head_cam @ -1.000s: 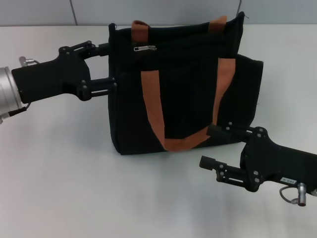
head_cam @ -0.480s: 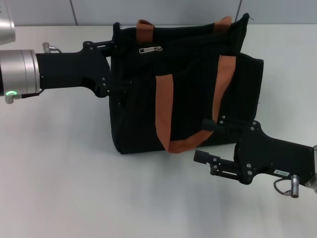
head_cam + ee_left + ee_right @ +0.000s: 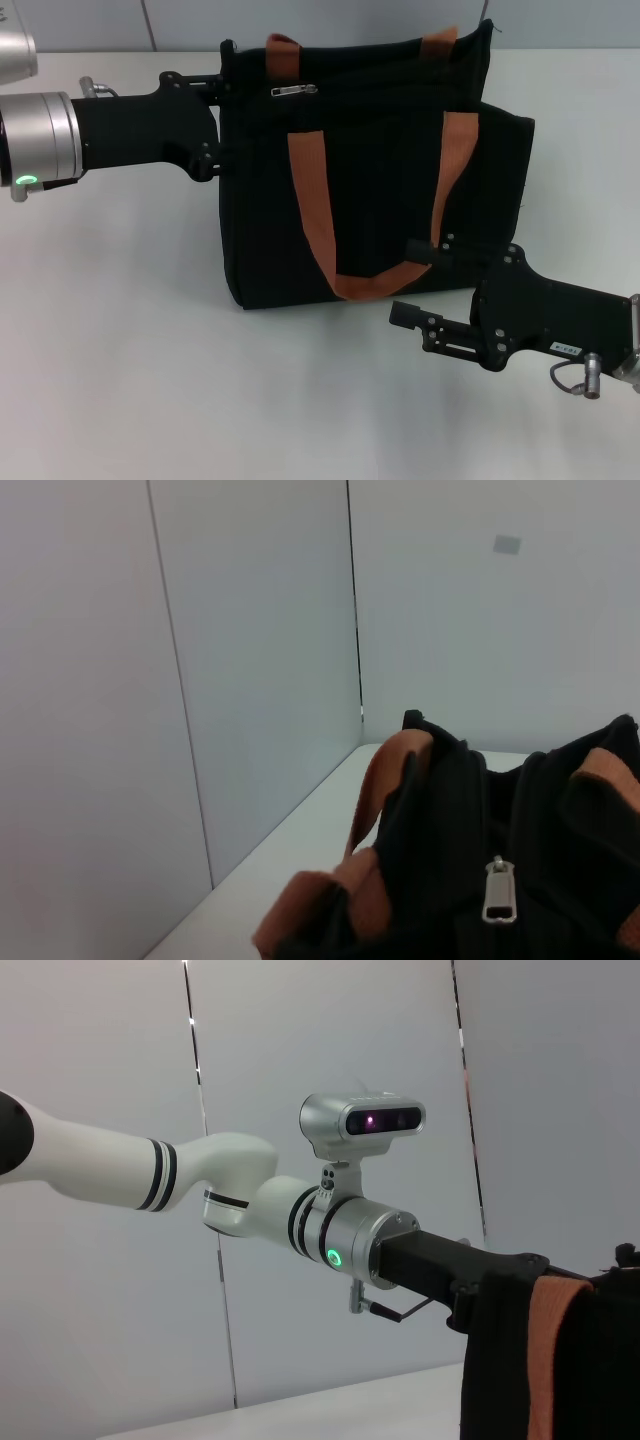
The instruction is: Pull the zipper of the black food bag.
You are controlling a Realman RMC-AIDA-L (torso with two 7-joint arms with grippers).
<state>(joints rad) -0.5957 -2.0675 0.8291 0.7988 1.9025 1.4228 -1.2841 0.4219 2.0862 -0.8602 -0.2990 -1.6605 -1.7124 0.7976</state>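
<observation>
two hands flank the black food bag (image 3: 370, 170) on the table (image 3: 130, 340): left hand (image 3: 222, 112) is closing on its upper-left edge beside the zipper (image 3: 293, 90); right hand (image 3: 410, 283) hovers spread at its front.

One black food bag (image 3: 370, 180); on it two orange strap handles (image 3: 310, 215), one silver zipper (image 3: 293, 89). Two grippers: left gripper (image 3: 222, 118), right gripper (image 3: 412, 280).

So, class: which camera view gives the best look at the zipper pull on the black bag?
The left wrist view: the zipper hangs large and close, its silver tab plain against the black food bag. The head view shows it only as a tiny silver sliver near the bag's top edge. The right wrist view does not show it.
</observation>
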